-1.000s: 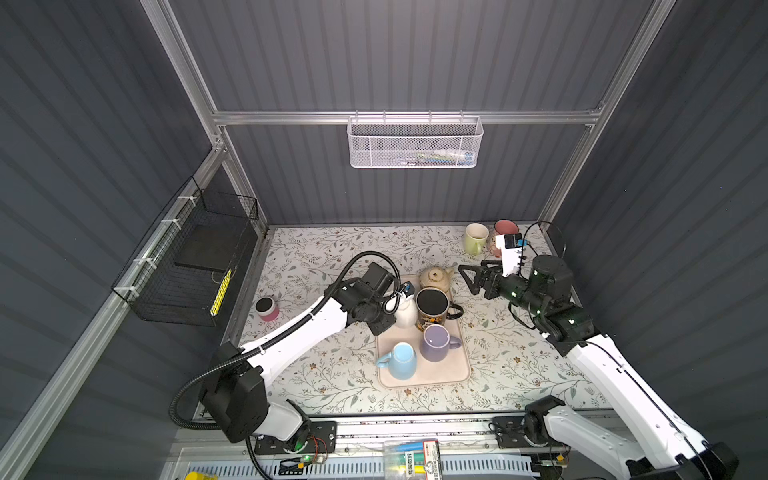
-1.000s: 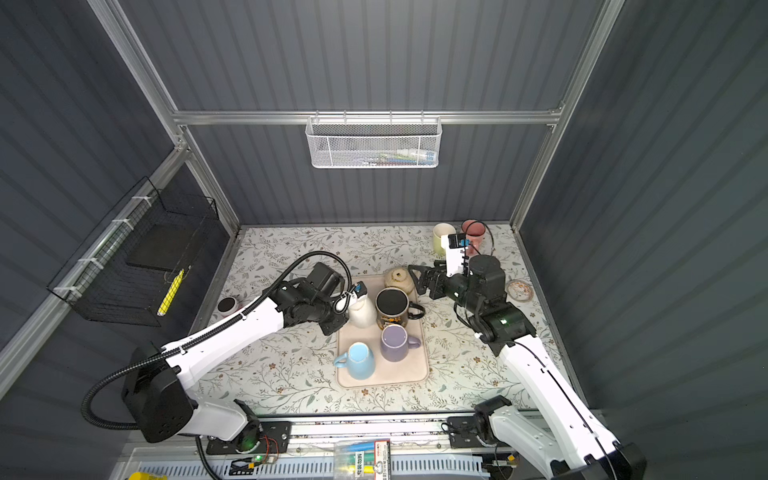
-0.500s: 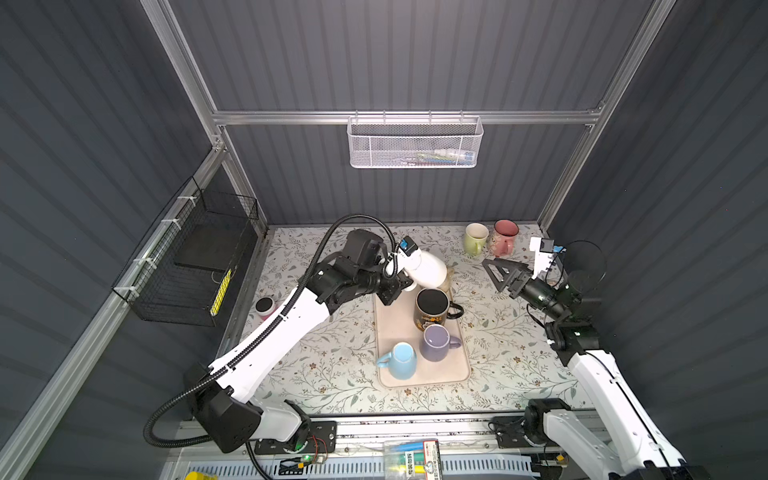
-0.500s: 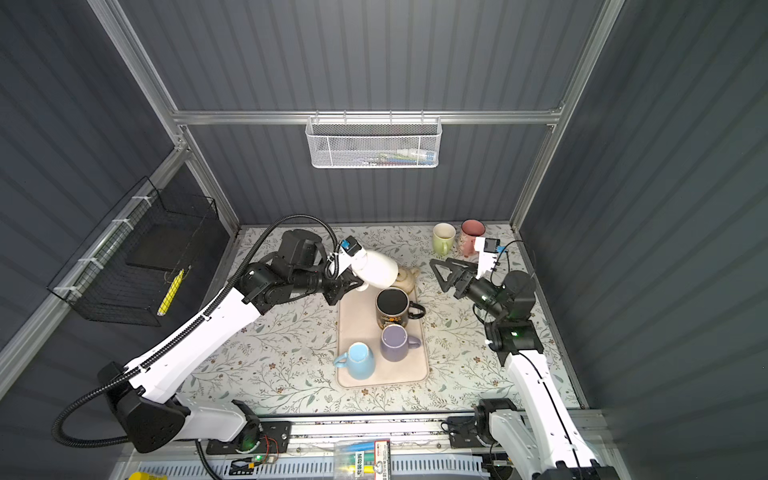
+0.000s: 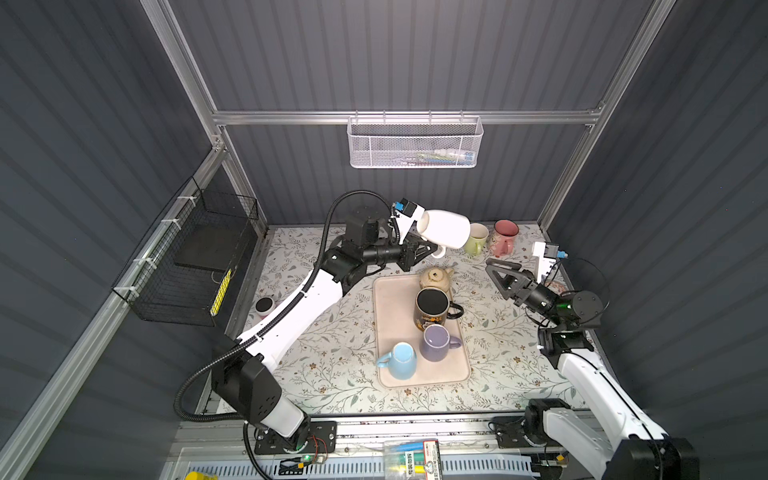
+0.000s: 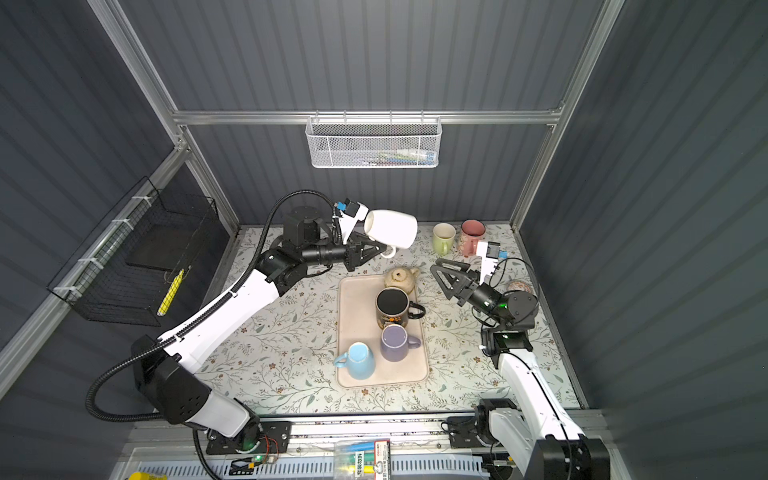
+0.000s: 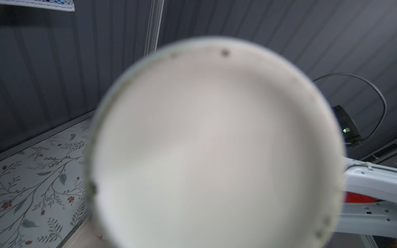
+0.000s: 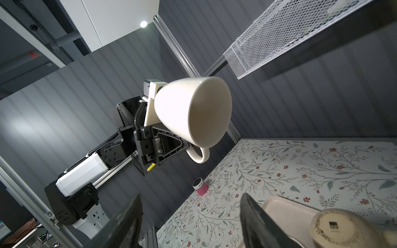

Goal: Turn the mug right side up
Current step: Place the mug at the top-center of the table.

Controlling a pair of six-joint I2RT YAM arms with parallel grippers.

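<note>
The left jaws hold the round white china mug [image 5: 444, 229] sideways by its handle — roll it slowly, mouth up — while the right jaws stand wide, empty.

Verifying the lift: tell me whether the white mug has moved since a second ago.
Yes: the white mug rose off the tray, back toward the green mug.
</note>
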